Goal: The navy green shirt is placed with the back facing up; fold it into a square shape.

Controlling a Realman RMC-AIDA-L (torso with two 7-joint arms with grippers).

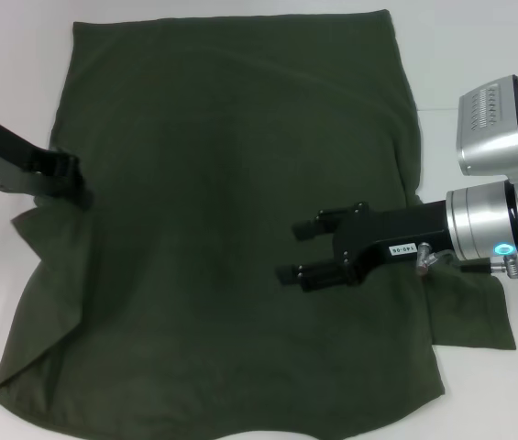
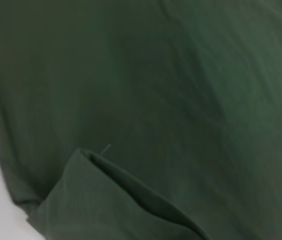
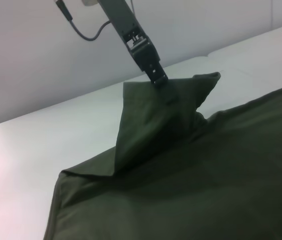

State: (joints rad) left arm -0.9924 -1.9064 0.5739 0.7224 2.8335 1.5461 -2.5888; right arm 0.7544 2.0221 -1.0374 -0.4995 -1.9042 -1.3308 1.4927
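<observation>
The navy green shirt [image 1: 231,147] lies spread over the white table and fills most of the head view. At its left edge my left gripper [image 1: 80,188] is shut on the left sleeve. The right wrist view shows that left gripper [image 3: 158,77] pinching the sleeve [image 3: 155,120], which is lifted into a tent above the table. My right gripper [image 1: 297,250] hovers over the shirt's right middle, open, with nothing between its fingers. The right sleeve [image 1: 474,312] lies flat beside that arm. In the left wrist view, shirt fabric [image 2: 155,90] with a folded edge [image 2: 111,200] fills the picture.
The white table [image 1: 11,55] shows as bare strips to the left, the right and behind the shirt. The shirt's neckline reaches the lower edge of the head view. A pale wall [image 3: 31,45] stands behind the table in the right wrist view.
</observation>
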